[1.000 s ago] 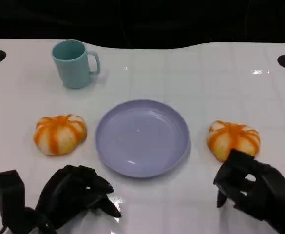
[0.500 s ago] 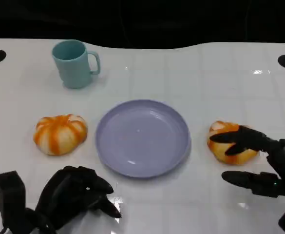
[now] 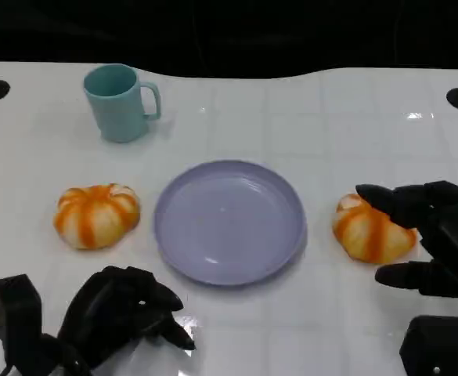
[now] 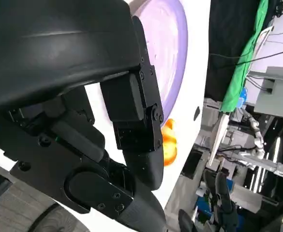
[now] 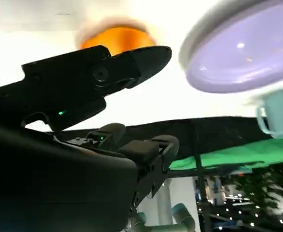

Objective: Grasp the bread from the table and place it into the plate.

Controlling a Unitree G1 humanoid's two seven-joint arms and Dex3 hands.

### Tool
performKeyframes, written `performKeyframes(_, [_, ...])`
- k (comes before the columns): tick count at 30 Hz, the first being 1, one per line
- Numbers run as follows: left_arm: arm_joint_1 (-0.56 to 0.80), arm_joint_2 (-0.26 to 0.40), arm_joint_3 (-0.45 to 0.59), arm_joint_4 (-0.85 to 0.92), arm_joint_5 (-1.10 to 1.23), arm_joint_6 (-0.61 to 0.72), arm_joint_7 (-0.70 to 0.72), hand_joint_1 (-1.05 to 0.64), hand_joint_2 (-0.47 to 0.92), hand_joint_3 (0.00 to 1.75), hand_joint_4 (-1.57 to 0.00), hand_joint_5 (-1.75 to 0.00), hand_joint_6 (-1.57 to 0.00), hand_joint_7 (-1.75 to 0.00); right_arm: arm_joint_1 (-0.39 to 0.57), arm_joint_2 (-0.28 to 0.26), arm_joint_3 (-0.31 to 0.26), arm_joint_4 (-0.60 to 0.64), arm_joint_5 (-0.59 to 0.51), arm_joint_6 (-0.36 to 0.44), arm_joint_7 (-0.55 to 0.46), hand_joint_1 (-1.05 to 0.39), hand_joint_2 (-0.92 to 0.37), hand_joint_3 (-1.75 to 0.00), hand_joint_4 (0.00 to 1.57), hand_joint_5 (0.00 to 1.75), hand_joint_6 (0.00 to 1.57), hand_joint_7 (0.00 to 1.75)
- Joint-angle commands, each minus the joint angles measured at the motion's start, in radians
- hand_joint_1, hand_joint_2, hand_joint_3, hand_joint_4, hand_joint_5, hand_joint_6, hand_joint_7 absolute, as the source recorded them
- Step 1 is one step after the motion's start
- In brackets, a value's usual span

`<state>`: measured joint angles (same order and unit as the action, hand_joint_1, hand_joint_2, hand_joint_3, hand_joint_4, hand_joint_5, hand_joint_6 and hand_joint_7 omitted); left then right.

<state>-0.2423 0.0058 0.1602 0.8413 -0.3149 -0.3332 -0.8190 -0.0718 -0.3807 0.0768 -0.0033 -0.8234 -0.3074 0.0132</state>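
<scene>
My right hand has moved and spread since a moment ago; its upper fingers now reach over the far edge of the bread right of the plate, where before they lay across its top, and a lower finger sits on the table nearer me than that bread; the hand is wide open around the bun and grasps nothing, though I cannot tell whether any fingertip touches the crust; the bread itself has not moved and lies just right of the plate, apart from its rim; my left hand has stayed curled, holding nothing, near the plate's front left; the second bread rests left of the plate; the teal mug stands beyond the plate's far left; my right palm is cut off at the picture's edge.
</scene>
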Motion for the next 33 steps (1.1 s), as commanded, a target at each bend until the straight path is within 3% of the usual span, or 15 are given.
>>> performKeyframes(1, [0.005,0.012,0.001,0.004,0.005,-0.001,0.011,-1.02,0.7,0.0,-1.57,-0.38,-1.57,-0.2,-0.004,-0.037,0.034,-0.009,-0.067,0.072,-0.016,-0.72,-0.92,-0.03,0.2,0.18,0.23,0.0])
performKeyframes(14, [0.011,0.015,-0.002,-0.009,0.01,0.004,0.025,-1.05,0.71,0.0,-1.57,-0.38,-1.57,-0.2,-0.118,-0.048,0.162,0.129,-0.161,0.193,-0.043,-0.81,-0.92,-0.05,0.18,0.14,0.15,0.0])
performKeyframes(24, [0.005,0.02,-0.001,0.005,0.007,0.002,0.018,-1.05,0.71,0.0,-1.57,-0.38,-1.57,-0.2,-0.263,-0.024,0.275,0.379,-0.182,0.238,-0.13,-0.82,-0.92,-0.05,0.17,0.14,0.14,0.01])
performKeyframes(33, [0.004,0.017,0.002,0.01,0.0,-0.001,0.008,-1.03,0.7,0.0,-1.57,-0.37,-1.57,-0.18,-0.371,0.005,0.344,0.591,-0.152,0.247,-0.188,-0.81,-0.92,-0.02,0.17,0.13,0.14,0.01])
